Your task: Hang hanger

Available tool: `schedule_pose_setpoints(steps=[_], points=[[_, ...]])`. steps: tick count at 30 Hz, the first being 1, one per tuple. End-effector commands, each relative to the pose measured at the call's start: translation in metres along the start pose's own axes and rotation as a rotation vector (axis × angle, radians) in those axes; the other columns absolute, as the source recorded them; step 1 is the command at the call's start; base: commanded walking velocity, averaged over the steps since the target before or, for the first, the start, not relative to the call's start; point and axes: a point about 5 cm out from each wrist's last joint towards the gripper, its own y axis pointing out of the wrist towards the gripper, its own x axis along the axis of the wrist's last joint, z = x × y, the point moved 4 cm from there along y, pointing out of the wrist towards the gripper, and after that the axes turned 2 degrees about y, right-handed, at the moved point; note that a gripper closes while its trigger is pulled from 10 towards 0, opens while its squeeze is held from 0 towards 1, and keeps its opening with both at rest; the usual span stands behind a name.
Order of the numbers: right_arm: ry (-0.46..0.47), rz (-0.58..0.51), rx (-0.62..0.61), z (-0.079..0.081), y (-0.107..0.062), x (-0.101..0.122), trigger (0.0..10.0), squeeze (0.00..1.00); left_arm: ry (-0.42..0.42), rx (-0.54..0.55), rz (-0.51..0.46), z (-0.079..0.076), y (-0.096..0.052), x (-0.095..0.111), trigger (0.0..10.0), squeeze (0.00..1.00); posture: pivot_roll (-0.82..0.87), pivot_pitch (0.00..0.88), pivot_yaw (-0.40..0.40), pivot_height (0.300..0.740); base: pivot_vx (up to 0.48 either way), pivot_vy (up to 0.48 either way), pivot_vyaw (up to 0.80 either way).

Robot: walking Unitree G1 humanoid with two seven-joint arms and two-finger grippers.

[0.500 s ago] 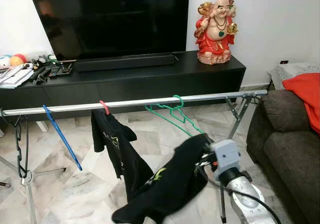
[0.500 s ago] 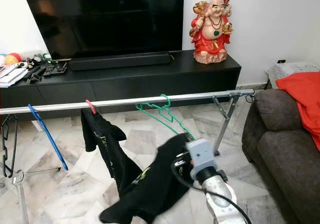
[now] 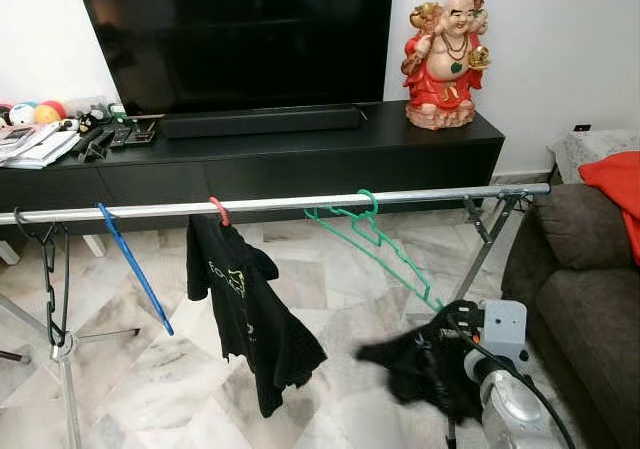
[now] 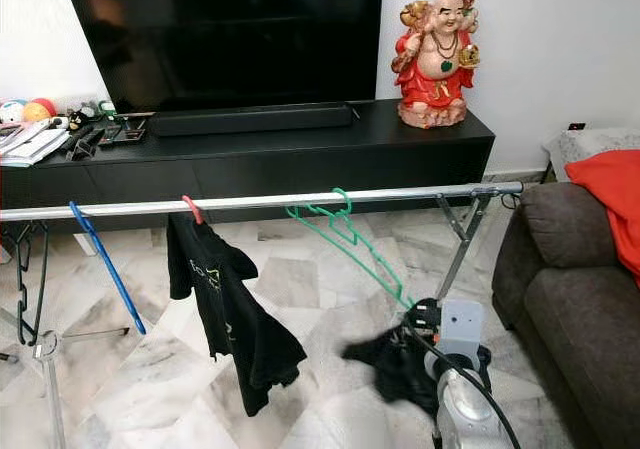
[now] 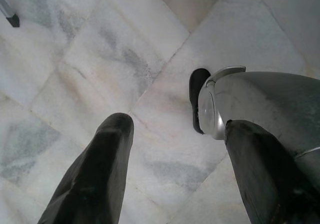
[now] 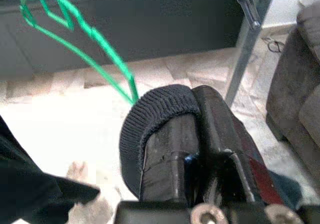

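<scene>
A green hanger hooks over the silver rail and slants down to the right. Its lower end reaches my right gripper, low in front of the sofa. In the right wrist view that gripper is shut on the ribbed edge of a black garment, with the green hanger running up from the cloth. The garment hangs bunched below the hanger's tip. My left gripper hangs open over the marble floor with nothing between its fingers.
A black T-shirt hangs on a red hanger on the rail. A bare blue hanger and a black hanger hang further left. A dark sofa stands at the right, and a black TV cabinet behind the rail.
The right gripper has moved down and to the right with the black garment, which now hangs as a small bunch apart from the T-shirt. The camera has shifted slightly.
</scene>
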Motion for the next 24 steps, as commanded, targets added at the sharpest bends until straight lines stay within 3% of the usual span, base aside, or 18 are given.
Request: schedule_pose_setpoints(steps=[1,7,15,24], points=[[0.001,-0.059,0.007,0.005,0.006,0.014,10.0,0.0,-0.004,0.001,0.017,-0.001,-0.001,-0.005,10.0,0.0,0.03,0.0,0.033,0.74,0.0,0.0,0.0],[0.005,-0.087,-0.004,0.002,0.009,0.018,10.0,0.0,-0.001,0.005,0.016,0.0,0.0,-0.003,10.0,0.0,0.02,0.0,0.043,0.74,0.0,0.0,0.0],[-0.008,-0.097,0.0,0.0,0.01,0.017,10.0,0.0,-0.004,0.01,0.013,0.002,0.0,-0.002,10.0,0.0,0.02,0.0,0.048,0.74,0.0,0.0,0.74],[-0.008,0.004,-0.068,-0.022,0.0,-0.017,10.0,0.0,0.004,0.004,0.026,0.001,-0.001,-0.007,10.0,0.0,-0.01,0.0,0.061,0.74,0.0,0.0,0.8]])
